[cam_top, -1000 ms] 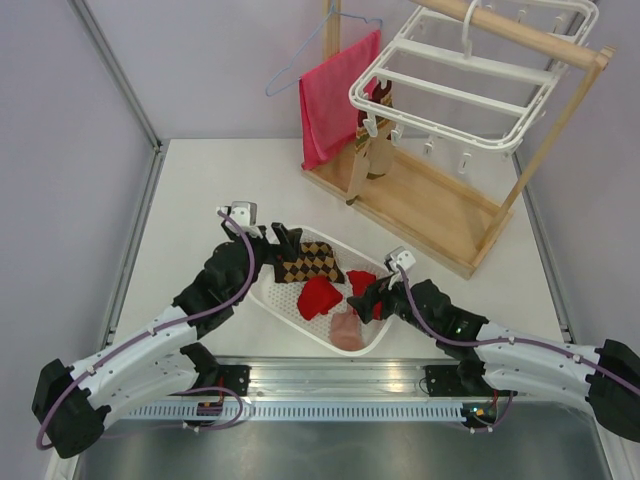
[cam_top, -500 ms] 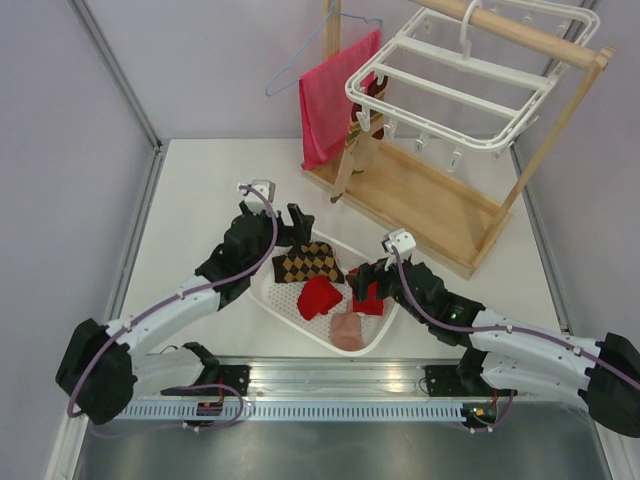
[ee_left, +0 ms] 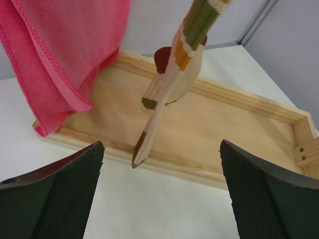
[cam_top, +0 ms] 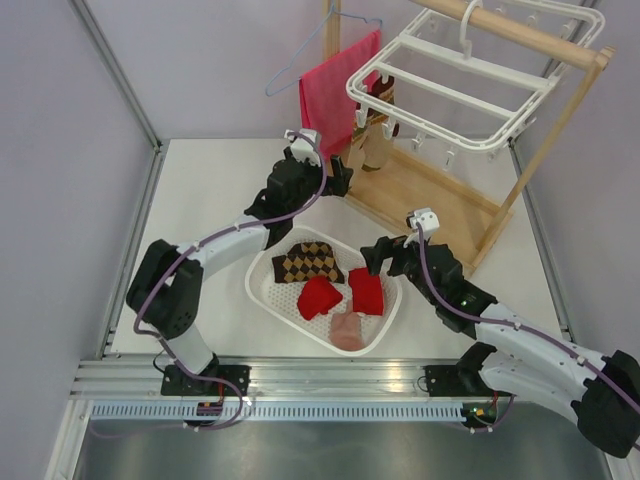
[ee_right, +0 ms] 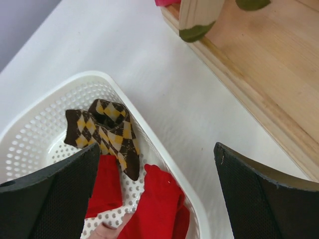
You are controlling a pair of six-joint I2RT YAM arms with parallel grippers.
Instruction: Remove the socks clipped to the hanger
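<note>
Top external view: the surface is lying bare along its left side and far left corner, while the wooden stand is occupying the far right. The white hanger is hanging from the stand's top rail, with a striped sock dangling from a clip at its left end, just beside the red-pink towel. The left pincer is standing wide apart and holding nothing, near the stand's left corner and close to that sock without touching it. The right pincer is likewise gaping empty at the right rim of the basket, which is holding an argyle sock, two red socks and a pale pink sock. Left wrist view: both fingers are framing open air, and the striped sock is hanging ahead between them, apart from both. Right wrist view: the spread fingers are hovering above the basket rim, touching nothing, with the argyle and red socks lying below.
</note>
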